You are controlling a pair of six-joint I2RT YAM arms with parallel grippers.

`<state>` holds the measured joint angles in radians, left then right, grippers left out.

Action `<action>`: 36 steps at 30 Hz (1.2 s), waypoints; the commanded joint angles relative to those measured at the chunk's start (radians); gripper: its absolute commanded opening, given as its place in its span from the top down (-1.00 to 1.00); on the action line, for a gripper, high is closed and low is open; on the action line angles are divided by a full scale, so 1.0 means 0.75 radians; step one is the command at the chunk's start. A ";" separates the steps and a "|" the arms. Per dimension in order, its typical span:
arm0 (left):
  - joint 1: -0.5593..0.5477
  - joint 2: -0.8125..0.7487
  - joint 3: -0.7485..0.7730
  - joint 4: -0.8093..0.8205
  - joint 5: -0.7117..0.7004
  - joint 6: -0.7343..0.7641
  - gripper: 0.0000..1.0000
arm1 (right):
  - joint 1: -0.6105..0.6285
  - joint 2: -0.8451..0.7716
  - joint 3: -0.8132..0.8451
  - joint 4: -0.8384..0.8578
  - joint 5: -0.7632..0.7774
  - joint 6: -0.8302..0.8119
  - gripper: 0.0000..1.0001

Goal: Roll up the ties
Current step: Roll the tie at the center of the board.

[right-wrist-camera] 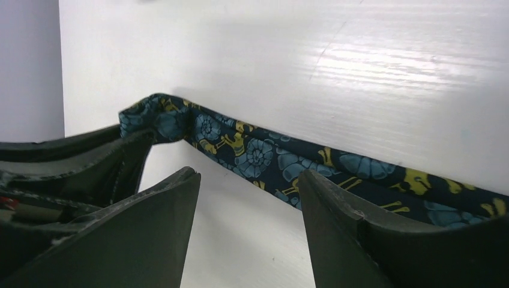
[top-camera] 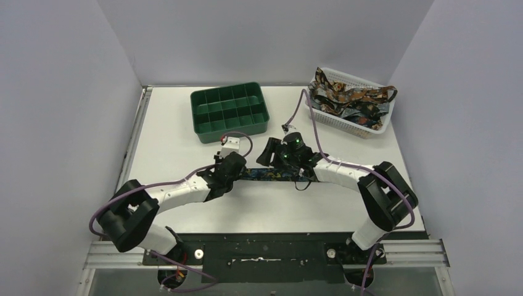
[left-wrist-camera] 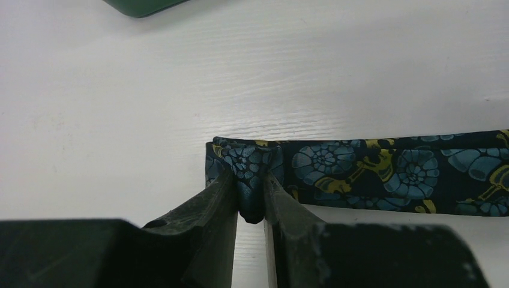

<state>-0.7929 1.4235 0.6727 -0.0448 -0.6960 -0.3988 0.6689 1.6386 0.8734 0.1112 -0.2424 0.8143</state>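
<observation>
One tie [top-camera: 271,176], dark navy with blue and yellow shell shapes, lies flat in a strip across the table between my two grippers. My left gripper [top-camera: 237,168] is shut on its folded left end; the left wrist view shows the fold pinched between the fingers [left-wrist-camera: 249,180] and the strip [left-wrist-camera: 384,174] running off right. My right gripper [top-camera: 277,165] is open and empty, low over the table just beside the strip. In the right wrist view the gripper [right-wrist-camera: 246,180] straddles bare table, with the tie [right-wrist-camera: 264,157] just beyond the fingertips. Several more ties [top-camera: 345,98] are piled in the basket.
A green compartment tray [top-camera: 229,111] stands at the back centre-left; its corner shows in the left wrist view [left-wrist-camera: 141,6]. A white mesh basket [top-camera: 364,126] stands at the back right. Grey walls enclose the table on three sides. My left gripper's fingers [right-wrist-camera: 90,156] show at the left of the right wrist view.
</observation>
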 commanded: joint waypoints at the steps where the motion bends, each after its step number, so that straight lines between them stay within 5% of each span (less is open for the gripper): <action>1: -0.037 0.072 0.078 0.093 0.074 0.007 0.58 | -0.025 -0.091 -0.037 0.018 0.094 0.037 -0.26; 13: -0.040 0.131 0.089 0.174 0.341 -0.017 0.23 | -0.029 -0.109 -0.009 -0.048 0.070 -0.004 -0.30; 16: -0.030 0.056 0.093 0.196 0.407 -0.048 0.03 | -0.029 -0.092 -0.001 -0.021 0.011 -0.016 -0.33; 26: 0.154 -0.311 0.033 0.115 0.549 -0.153 -0.21 | 0.005 -0.020 0.072 0.072 -0.119 -0.069 -0.50; 31: 0.428 -0.484 -0.128 0.078 0.694 -0.274 -0.28 | 0.141 0.034 0.147 0.155 -0.022 -0.441 -0.62; 36: 0.798 -0.556 -0.257 0.066 1.029 -0.377 -0.31 | 0.312 0.102 0.176 0.295 0.118 -1.089 -0.85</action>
<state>-0.3500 1.0405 0.5365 0.0319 -0.1635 -0.5938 0.8219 1.6814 0.9516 0.1963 -0.2440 0.4160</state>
